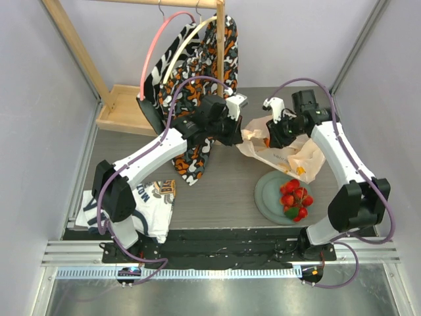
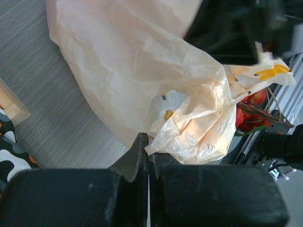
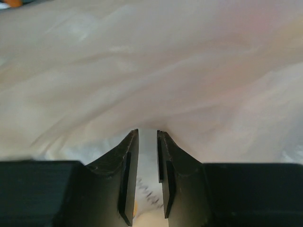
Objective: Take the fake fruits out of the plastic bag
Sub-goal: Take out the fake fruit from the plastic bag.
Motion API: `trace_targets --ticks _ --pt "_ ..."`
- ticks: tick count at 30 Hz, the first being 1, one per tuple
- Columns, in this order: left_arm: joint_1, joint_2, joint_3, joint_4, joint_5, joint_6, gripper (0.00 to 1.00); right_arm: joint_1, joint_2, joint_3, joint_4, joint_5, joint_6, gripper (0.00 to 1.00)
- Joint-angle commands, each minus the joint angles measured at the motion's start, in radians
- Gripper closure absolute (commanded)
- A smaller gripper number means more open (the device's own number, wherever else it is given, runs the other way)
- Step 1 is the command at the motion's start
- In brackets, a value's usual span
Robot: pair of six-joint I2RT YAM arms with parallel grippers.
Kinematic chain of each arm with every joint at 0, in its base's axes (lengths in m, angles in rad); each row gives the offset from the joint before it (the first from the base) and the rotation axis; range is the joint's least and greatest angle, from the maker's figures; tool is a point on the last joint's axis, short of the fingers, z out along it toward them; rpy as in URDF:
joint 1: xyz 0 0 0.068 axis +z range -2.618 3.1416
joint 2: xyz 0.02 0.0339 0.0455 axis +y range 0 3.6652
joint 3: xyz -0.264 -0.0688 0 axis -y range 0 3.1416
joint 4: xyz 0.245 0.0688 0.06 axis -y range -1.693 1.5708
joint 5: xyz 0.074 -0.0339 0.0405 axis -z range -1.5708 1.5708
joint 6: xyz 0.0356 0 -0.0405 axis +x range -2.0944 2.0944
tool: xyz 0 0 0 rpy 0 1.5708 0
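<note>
Closest to your left wrist lens, the left claw (image 2: 147, 142) is clamped tight on a bunched lip of the bag (image 2: 142, 71), and no gap shows between its pads. From that pinch the bag runs ahead of the claw and off to its right, lying loose on the bench (image 2: 42, 94). Its long axis goes from your left claw toward the right arm, so you hold one end of it.

On the other side, the right claw (image 3: 147, 137) is narrow, with only a slit between the pads. Bag film fills everything ahead of it and shows through the slit, but I cannot tell whether the pads have any hold on it. From above, this claw sits at the middle of the bag, to the right of the left claw's pinch, so the right arm is nearer to whatever is inside.

What is left in the bag is hidden by the film, except for an orange fruit that partly shows in the opening. An orange-yellow patch near the lip could be a fruit or a printed mark. Past the bag, toward the right arm's base, the berries (image 1: 295, 197) already lie on the plate (image 1: 262, 197), apart from both claws. I judge the next move to be the right arm's: any fruits to reach lie ahead of and under that claw, while your left claw anchors the lip.
</note>
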Motion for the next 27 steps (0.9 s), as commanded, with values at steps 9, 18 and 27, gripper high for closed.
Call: trace_targets --ticks 9,18,27 --pt "0.005 -0.008 -0.028 0.058 0.053 0.01 1.0 0.004 0.24 0.058 0.323 0.427 0.143 0.7" --pt "0.003 0.004 -0.06 0.061 0.053 0.02 1.0 0.035 0.328 0.03 0.311 0.491 0.143 0.43" --pt "0.003 0.001 -0.073 0.064 0.056 0.042 1.0 0.047 0.222 -0.088 0.331 0.511 0.198 0.01"
